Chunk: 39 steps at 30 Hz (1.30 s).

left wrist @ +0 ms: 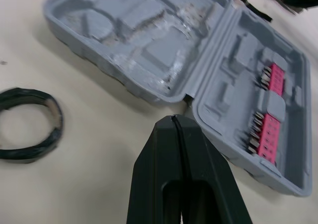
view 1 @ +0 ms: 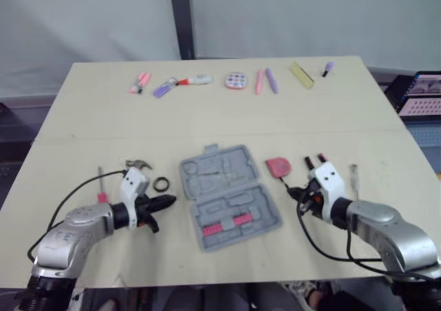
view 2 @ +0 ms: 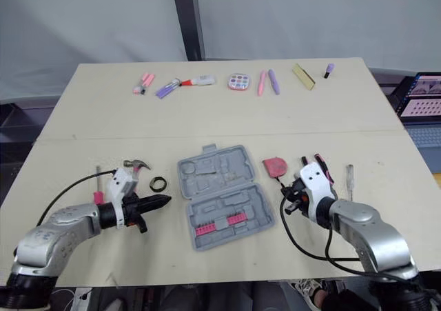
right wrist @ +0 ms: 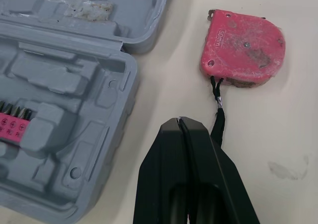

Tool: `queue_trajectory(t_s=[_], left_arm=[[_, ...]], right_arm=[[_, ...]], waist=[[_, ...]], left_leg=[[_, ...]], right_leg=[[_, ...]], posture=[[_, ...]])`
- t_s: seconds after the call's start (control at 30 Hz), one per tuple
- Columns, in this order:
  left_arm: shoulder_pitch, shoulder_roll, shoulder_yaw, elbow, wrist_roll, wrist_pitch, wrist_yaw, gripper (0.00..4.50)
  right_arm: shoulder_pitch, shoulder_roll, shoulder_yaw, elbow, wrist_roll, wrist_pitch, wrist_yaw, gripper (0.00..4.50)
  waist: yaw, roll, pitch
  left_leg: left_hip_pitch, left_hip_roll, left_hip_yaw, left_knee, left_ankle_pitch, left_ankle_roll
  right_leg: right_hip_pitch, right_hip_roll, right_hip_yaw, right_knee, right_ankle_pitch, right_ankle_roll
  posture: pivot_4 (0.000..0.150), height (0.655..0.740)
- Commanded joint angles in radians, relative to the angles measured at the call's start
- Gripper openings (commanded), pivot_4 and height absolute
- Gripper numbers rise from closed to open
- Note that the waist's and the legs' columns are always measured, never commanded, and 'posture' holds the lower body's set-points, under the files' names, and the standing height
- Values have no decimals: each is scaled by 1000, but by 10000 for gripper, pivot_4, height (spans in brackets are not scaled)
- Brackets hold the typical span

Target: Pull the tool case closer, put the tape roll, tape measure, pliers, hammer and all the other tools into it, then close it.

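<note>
Tool case [view 1: 229,195] lies open at centre, ready for loading. Left gripper [left wrist: 174,117] at its nine o'clock, near the tape roll [view 1: 161,184], and right gripper [right wrist: 178,119] at three o'clock, near the tape measure [view 1: 278,166], are both pinched closed and empty.

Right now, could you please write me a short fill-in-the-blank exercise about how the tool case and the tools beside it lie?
1. The grey tool case lies ____, its moulded compartments showing.
2. The black tape roll lies on the robot's ____ side of the case.
3. The red tape measure lies on the robot's ____ side of the case.
4. The left end effector and the right end effector are both ____, holding nothing.

Missing words: open; left; right; shut.
</note>
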Motion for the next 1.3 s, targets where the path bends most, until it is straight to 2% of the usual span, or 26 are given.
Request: queue_trajectory(t_s=[0.03, 0.4, 0.97, 1.3], left_arm=[[-20, 8, -16, 26, 22, -36, -32, 0], [-107, -18, -83, 142, 110, -128, -60, 0], [-112, -69, -145, 191, 179, -186, -71, 0], [-138, -114, -164, 221, 215, -212, -66, 0]], right_arm=[[-28, -10, 5, 27, -16, -35, 38, 503], [-124, 22, 89, 166, -75, -104, 98, 503], [-266, 130, 179, 355, -152, -195, 148, 503], [-298, 152, 185, 440, -191, -252, 180, 503]], waist=[[1, 0, 0], [0, 0, 0], [-1, 0, 0], [-3, 0, 0]], left_leg=[[0, 0, 0, 0, 0, 0], [-1, 0, 4, 1, 0, 0], [-1, 0, 6, 2, 0, 0], [-1, -2, 7, 2, 0, 0]], right_leg=[[-1, 0, 0, 1, 0, 0], [-6, -1, 1, 8, 0, 0], [-8, -1, 0, 10, 0, 0], [-9, -1, 0, 12, 0, 0]], posture=[[1500, 7400], [1500, 7400], [1500, 7400], [1500, 7400]])
